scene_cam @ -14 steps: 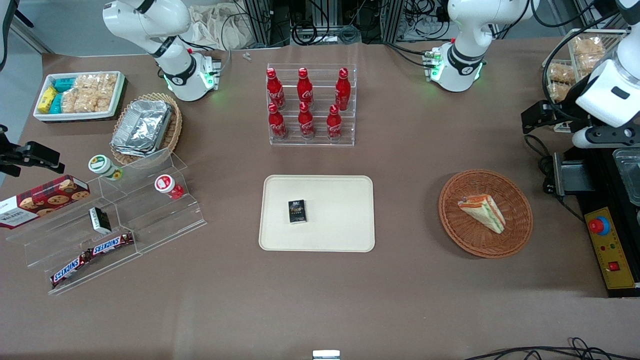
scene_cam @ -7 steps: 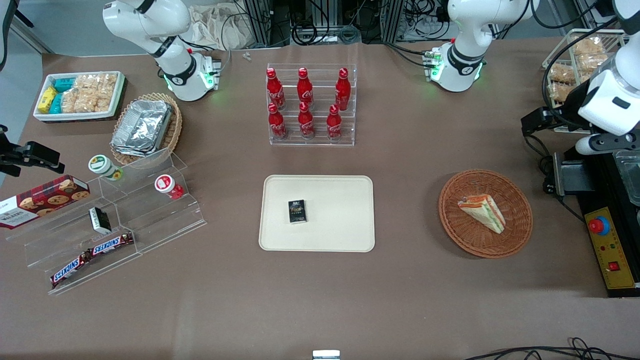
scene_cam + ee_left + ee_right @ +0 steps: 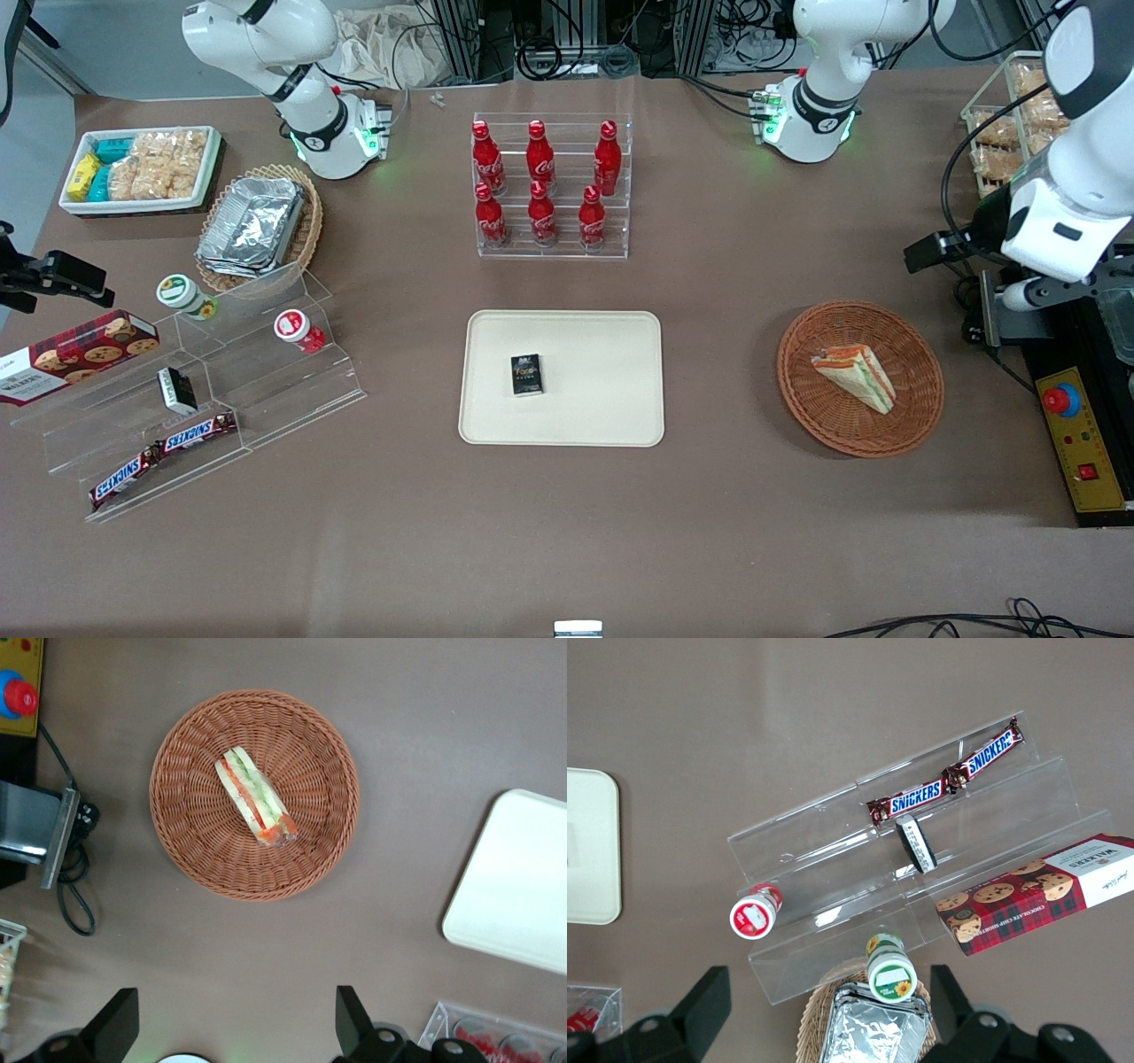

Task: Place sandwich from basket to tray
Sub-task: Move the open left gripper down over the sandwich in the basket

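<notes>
The sandwich point(image 3: 856, 377) point(image 3: 255, 797), a pale wedge with orange, red and green filling, lies in the round orange-brown wicker basket point(image 3: 912, 337) point(image 3: 195, 850). The cream tray point(image 3: 602, 354) point(image 3: 523, 895) lies flat at the table's middle with a small black box point(image 3: 526, 374) on it. My gripper point(image 3: 926, 252) point(image 3: 235, 1028) hangs high over the table, a little farther from the front camera than the basket and beside its rim. Its fingers point(image 3: 120, 1023) stand wide open with only bare table between them.
A clear rack of red cola bottles point(image 3: 549, 186) stands farther back than the tray. A black control box with a red button point(image 3: 1061, 400) and cables lie beside the basket at the working arm's end. A wire basket of snacks point(image 3: 1010, 124) sits farther back there.
My gripper has moved down and slightly toward the basket. The sandwich, basket and tray have not moved.
</notes>
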`<state>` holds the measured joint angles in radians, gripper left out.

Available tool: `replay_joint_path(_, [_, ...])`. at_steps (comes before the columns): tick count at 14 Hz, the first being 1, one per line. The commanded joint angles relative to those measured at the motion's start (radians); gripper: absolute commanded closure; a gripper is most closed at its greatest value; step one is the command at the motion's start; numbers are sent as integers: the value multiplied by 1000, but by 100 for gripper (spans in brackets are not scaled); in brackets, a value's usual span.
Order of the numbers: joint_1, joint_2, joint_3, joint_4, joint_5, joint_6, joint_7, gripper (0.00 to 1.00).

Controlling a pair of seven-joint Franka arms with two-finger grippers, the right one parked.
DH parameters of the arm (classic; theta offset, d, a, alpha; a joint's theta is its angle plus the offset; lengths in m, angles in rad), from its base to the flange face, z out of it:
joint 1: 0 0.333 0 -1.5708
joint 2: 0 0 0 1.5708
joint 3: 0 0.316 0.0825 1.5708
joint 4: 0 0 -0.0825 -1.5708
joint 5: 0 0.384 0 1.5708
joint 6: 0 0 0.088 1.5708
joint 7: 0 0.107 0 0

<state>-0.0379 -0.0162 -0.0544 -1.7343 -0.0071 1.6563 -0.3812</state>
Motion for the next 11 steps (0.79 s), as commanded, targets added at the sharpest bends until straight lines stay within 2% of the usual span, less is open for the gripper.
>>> replay_joint_path(1, [6,-5,-1,-80,10,84,-73,0])
replay_joint_path(8, [44,27,-1,-237,6,276,-122,0])
replay_joint_path(11, [44,64,-1,-284,9,376,-209,0])
